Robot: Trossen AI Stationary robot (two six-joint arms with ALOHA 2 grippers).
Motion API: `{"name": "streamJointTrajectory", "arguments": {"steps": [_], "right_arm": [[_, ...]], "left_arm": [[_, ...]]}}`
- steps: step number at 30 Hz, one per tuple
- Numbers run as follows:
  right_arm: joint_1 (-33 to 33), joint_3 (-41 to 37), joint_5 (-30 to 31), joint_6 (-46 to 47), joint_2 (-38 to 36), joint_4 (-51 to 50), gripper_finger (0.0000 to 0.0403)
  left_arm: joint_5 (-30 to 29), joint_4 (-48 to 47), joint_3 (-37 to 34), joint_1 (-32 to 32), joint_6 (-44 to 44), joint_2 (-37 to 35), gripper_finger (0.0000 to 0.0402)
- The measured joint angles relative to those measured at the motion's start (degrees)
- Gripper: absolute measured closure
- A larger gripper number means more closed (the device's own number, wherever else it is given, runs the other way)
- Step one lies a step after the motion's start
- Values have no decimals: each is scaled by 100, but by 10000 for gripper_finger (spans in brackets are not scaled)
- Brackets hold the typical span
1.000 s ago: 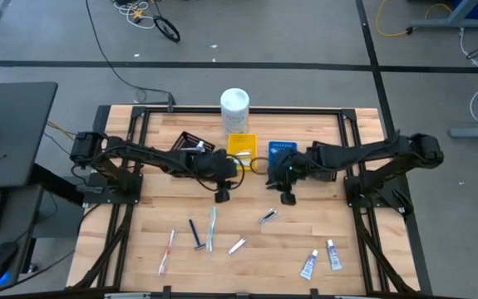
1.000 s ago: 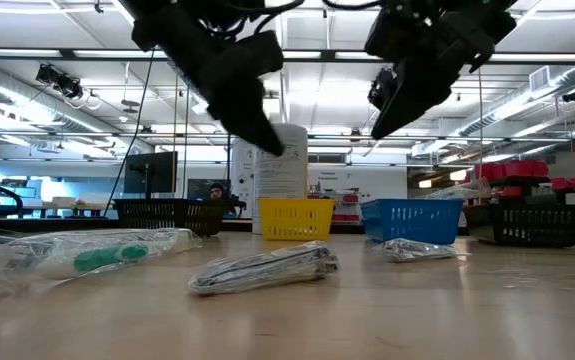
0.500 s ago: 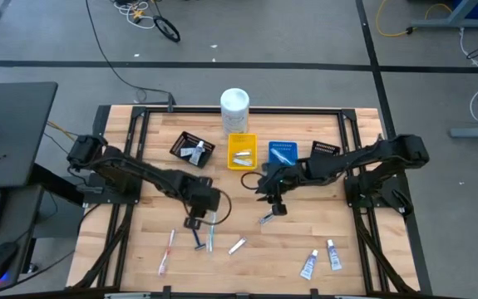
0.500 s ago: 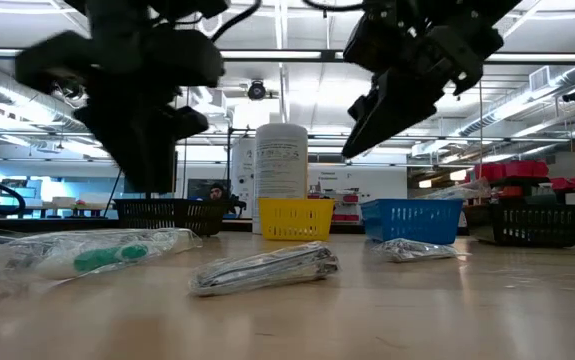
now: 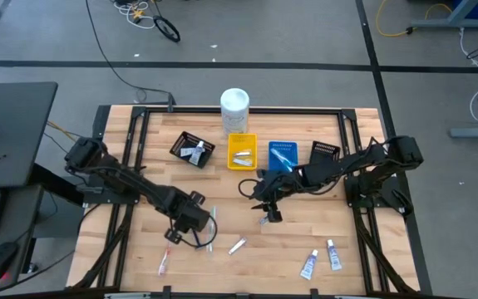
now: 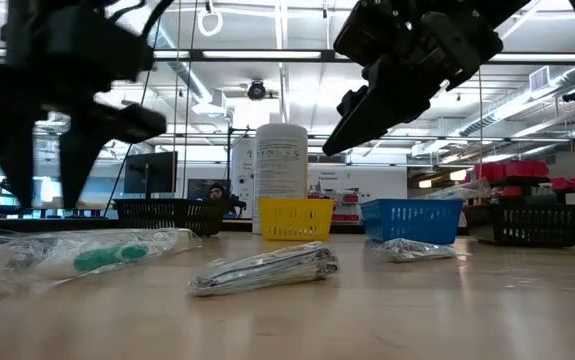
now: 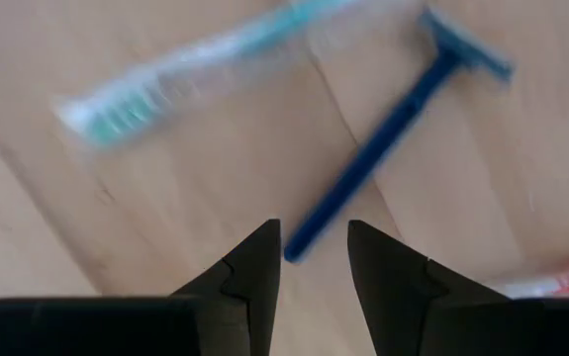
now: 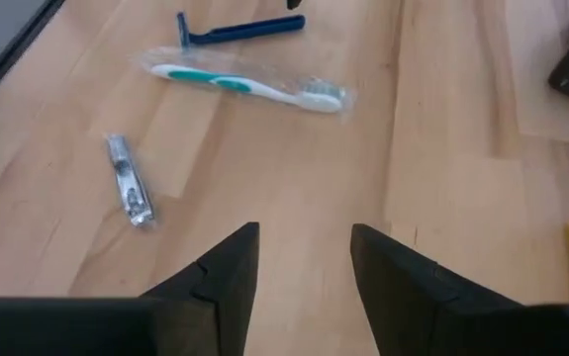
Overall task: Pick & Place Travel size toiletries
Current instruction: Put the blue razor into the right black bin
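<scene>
Left gripper (image 7: 314, 259): empty, narrowly parted over razor (image 7: 383, 148) (centre the handle, then descend).
Right gripper (image 8: 304, 259): parted, empty.

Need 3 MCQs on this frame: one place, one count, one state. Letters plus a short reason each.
1. Where is the left gripper?
A. over the yellow tray
B. over the blue razor and toothbrush
C. off the table

2. How many white tubes lie at the table's near right?
A. two
B. four
C. none

3. The right gripper is:
A. shut on a tube
B. shut, empty
C. open, empty

Answers:
1 B: the left wrist view shows the razor and toothbrush just past its fingers.
2 A: two tubes lie side by side in the high view.
3 C: its fingers stand apart over bare wood, nothing between them.
</scene>
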Motion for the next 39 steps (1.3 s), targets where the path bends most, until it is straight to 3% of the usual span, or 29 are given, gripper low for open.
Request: {"name": "streamJointTrajectory", "arguments": {"steps": [6, 10, 19, 25, 28, 39], "right_arm": [[58, 0, 19, 199, 0, 8, 231], [68, 0, 19, 199, 0, 7, 231], [65, 0, 17, 221, 0, 215, 231], [65, 0, 17, 220, -2, 262, 231], [65, 0, 17, 221, -2, 237, 231], [65, 0, 13, 258, -4, 259, 231]], "left_arm": [[-4, 791, -594, -262, 4, 0, 274], [-503, 1359, -885, -371, 99, -26, 274], [-408, 1994, -1137, -360, 73, -24, 291], [-1132, 2381, -1157, -331, 14, -17, 322], [-1111, 2717, -1165, -310, -200, -2, 324], [-1373, 3159, -1161, -310, 18, -6, 242]]}}
